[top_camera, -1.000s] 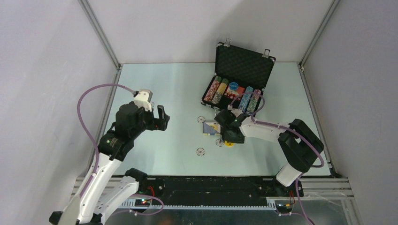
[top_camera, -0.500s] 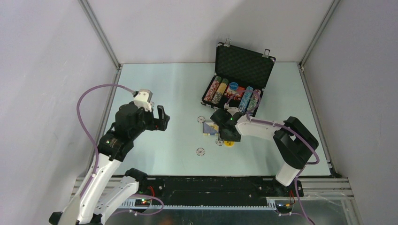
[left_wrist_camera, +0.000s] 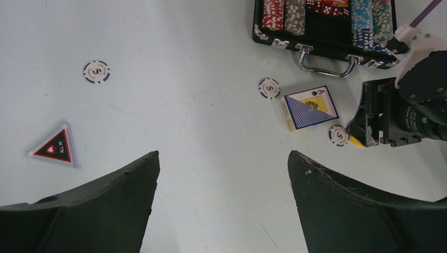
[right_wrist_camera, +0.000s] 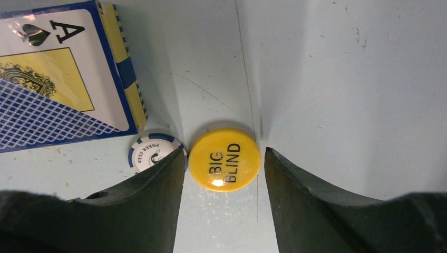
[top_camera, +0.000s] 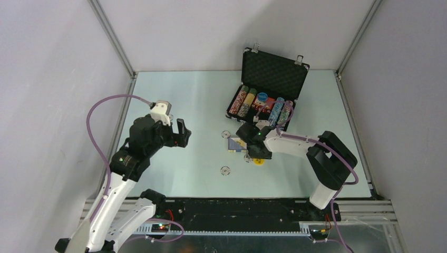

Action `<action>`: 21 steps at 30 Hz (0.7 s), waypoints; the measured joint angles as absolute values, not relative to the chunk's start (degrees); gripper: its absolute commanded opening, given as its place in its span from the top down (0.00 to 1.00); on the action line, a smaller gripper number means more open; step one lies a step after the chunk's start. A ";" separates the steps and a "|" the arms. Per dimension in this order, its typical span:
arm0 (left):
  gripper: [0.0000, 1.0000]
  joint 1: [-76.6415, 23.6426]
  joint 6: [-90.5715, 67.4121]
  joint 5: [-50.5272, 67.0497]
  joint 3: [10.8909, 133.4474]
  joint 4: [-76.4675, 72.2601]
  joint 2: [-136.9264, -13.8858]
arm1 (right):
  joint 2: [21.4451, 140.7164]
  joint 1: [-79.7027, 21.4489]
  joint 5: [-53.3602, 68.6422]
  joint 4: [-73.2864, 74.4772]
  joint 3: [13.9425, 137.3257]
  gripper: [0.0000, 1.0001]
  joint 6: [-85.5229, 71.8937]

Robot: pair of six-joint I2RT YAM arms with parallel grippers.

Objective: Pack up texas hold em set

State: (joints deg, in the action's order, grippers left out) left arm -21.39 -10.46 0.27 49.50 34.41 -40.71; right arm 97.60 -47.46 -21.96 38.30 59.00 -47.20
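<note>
"What's on the table (top_camera: 179,89)?"

"Far right, an open black case (top_camera: 274,74). Nearer than that, a blue card deck (top_camera: 235,143) lies flat. There's a white chip (top_camera: 225,134) just left of it, and a second chip (right_wrist_camera: 153,154) at its near right corner, just beside a yellow disc (right_wrist_camera: 225,159)."

"Anything else?"

"A lone chip (top_camera: 225,170) nearer still, and, well off to the left, a black triangle (left_wrist_camera: 55,148) with another chip (left_wrist_camera: 96,71) near it."

A pale bench (top_camera: 179,95) lay between plain white walls (top_camera: 211,31), faint scratches (left_wrist_camera: 153,107) crossing its top. Two metal posts (top_camera: 113,39) rose slanting from its far corners, and a black rail (top_camera: 237,208) ran along its near edge.
</note>
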 measured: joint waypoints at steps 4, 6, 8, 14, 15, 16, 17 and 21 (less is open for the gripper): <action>0.04 -21.39 -10.46 0.27 49.50 34.41 -40.71 | 97.01 -47.51 -22.17 38.11 58.41 0.36 -47.55; 0.04 -21.39 -10.46 0.27 49.50 34.41 -40.71 | 96.51 -47.48 -22.13 37.95 57.87 0.36 -47.66; 0.04 -21.39 -10.46 0.27 49.50 34.41 -40.71 | 96.20 -47.48 -22.02 37.85 57.49 0.36 -47.66; 0.04 -21.37 -10.46 0.30 49.50 34.41 -40.71 | 94.11 -47.48 -21.50 36.97 55.05 0.35 -47.92; 0.04 -21.37 -10.46 0.30 49.50 34.41 -40.71 | 93.58 -47.48 -21.37 36.86 54.48 0.35 -47.97; 0.04 -21.34 -10.46 0.30 49.50 34.41 -40.71 | 92.90 -47.46 -21.10 36.67 53.74 0.34 -47.99; 0.04 -21.34 -10.46 0.30 49.50 34.41 -40.71 | 92.29 -47.40 -20.80 36.40 53.06 0.34 -47.99; 0.04 -21.34 -10.46 0.32 49.50 34.41 -40.71 | 90.32 -46.74 -19.35 34.54 50.59 0.34 -47.97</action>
State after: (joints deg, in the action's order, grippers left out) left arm -21.34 -10.46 0.32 49.50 34.41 -40.71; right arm 90.32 -46.74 -19.35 34.54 50.59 -47.97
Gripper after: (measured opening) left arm 0.962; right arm 0.654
